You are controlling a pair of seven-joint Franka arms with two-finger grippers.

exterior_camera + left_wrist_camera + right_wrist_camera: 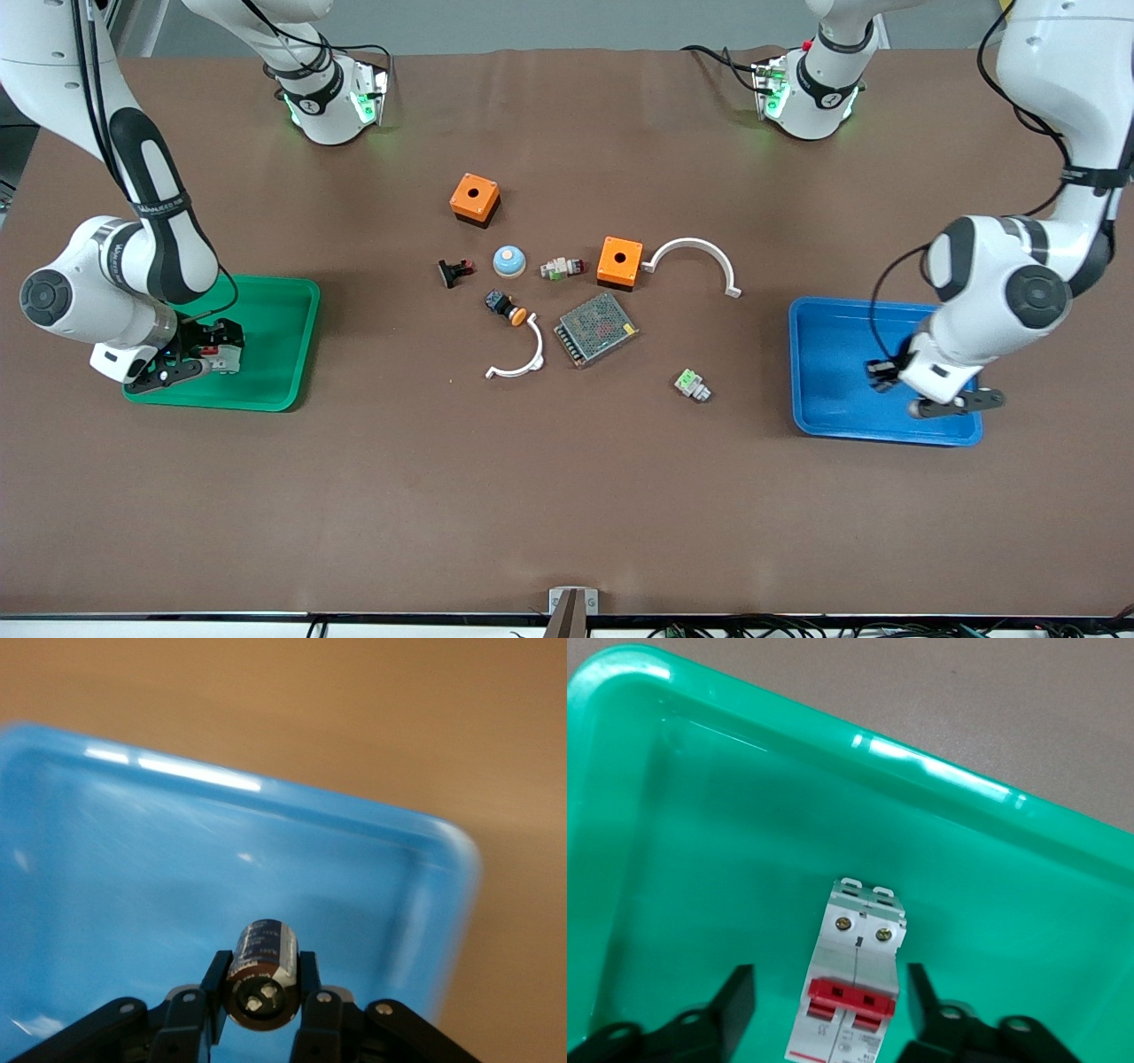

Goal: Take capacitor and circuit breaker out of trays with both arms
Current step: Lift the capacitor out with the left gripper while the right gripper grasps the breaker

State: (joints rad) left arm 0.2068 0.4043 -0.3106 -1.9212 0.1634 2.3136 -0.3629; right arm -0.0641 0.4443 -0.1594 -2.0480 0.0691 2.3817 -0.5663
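Note:
The capacitor, a small black cylinder with two silver terminals on its end face, is clamped between my left gripper's fingers. It is held over the blue tray; in the front view that gripper is over the blue tray. The breaker, white-grey with red levers, lies on the floor of the green tray. My right gripper is open, one finger on each side of the breaker with gaps between. In the front view the right gripper is low in the green tray.
Mid-table lie two orange boxes, a mesh power supply, two white arcs, a blue-white button, a black-red switch, an orange-capped button and two green-white connectors.

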